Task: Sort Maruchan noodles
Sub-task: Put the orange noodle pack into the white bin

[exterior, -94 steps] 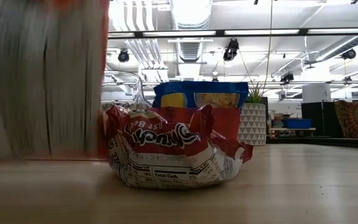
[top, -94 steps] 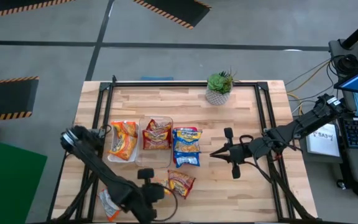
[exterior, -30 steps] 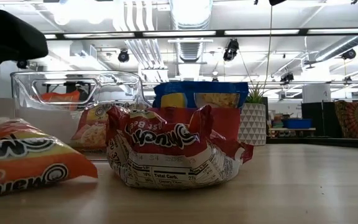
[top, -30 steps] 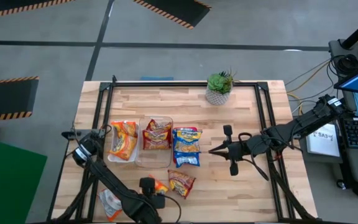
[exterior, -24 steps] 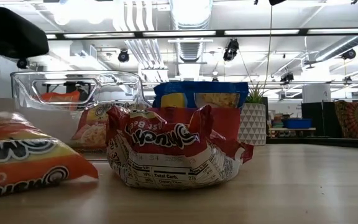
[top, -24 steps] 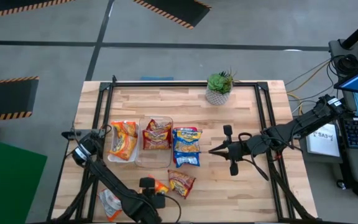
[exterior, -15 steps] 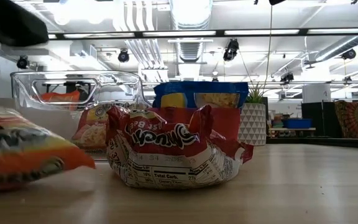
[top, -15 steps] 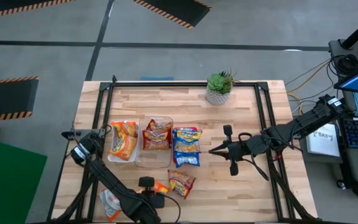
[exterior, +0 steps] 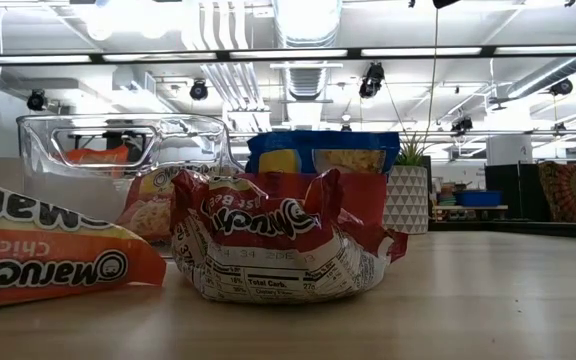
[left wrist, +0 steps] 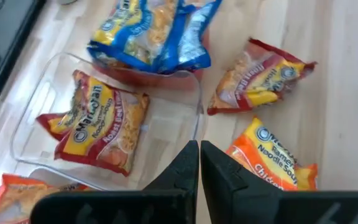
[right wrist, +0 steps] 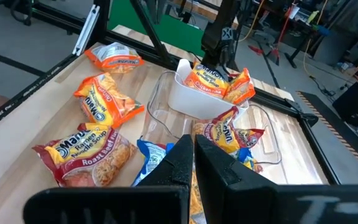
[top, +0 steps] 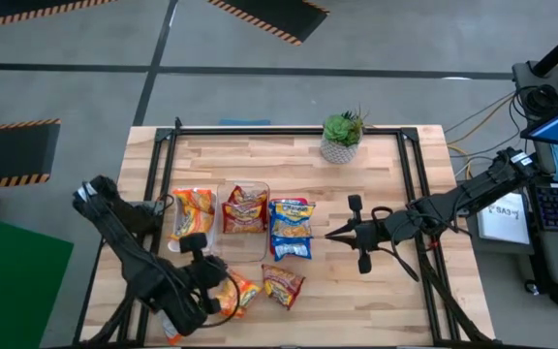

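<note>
Maruchan noodle packets lie about the table. An orange one [top: 244, 289] [left wrist: 272, 163] lies flat near the front edge, and a red one [top: 283, 284] lies to its right. My left gripper [top: 221, 275] [left wrist: 199, 146] hangs shut and empty above the table, just left of the orange packet and pointing down toward the table's right. Blue packets [top: 291, 229] rest on a red tray. A red packet [left wrist: 101, 124] sits in the clear tray [top: 260, 247], and orange ones [top: 192, 215] fill the white tray. My right gripper [top: 329, 235] [right wrist: 191, 142] hovers shut to the right of the blue packets.
A potted plant [top: 340, 139] stands at the far edge. One more packet [top: 168, 325] lies at the near left edge, partly under my left arm. Black frame rails [top: 407, 194] run along the table's sides. Bare wood lies at the right and far side.
My left gripper has risen from the table at the near edge and gone toward the far left, tipping as it went. It has left the low view. The orange packet beside it has shifted and turned on the table and lies flat now.
</note>
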Available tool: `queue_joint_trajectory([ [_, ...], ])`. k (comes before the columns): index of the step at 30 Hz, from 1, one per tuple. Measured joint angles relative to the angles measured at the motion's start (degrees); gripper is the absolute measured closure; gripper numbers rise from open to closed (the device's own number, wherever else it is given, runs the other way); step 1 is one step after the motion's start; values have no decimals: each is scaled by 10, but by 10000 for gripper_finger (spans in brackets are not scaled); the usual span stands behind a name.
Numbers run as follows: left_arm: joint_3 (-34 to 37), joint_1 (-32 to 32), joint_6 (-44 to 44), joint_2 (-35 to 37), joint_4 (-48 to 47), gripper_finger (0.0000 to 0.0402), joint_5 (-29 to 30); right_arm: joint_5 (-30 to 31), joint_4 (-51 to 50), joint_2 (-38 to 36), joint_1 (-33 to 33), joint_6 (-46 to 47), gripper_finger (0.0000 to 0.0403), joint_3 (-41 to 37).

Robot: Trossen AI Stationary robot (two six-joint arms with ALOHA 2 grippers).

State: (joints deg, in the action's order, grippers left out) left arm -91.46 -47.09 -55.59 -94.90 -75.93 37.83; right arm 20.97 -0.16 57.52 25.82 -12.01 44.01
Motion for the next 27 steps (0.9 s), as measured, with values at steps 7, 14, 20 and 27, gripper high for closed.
queue_joint_trajectory([
  [7, 1, 5, 15, -25, 14, 364, -127, 0, 0, 0, 0, 0, 394, 0],
  [14, -6, 7, 23, -79, 12, 243, -101, 0, 0, 0, 0, 4, 394, -1],
  [20, -19, 7, 26, -119, 17, 159, -123, 0, 0, 0, 0, 4, 394, -1],
  [27, -15, 5, 29, -184, 133, 115, -189, 0, -1, 0, 0, 5, 394, -2],
])
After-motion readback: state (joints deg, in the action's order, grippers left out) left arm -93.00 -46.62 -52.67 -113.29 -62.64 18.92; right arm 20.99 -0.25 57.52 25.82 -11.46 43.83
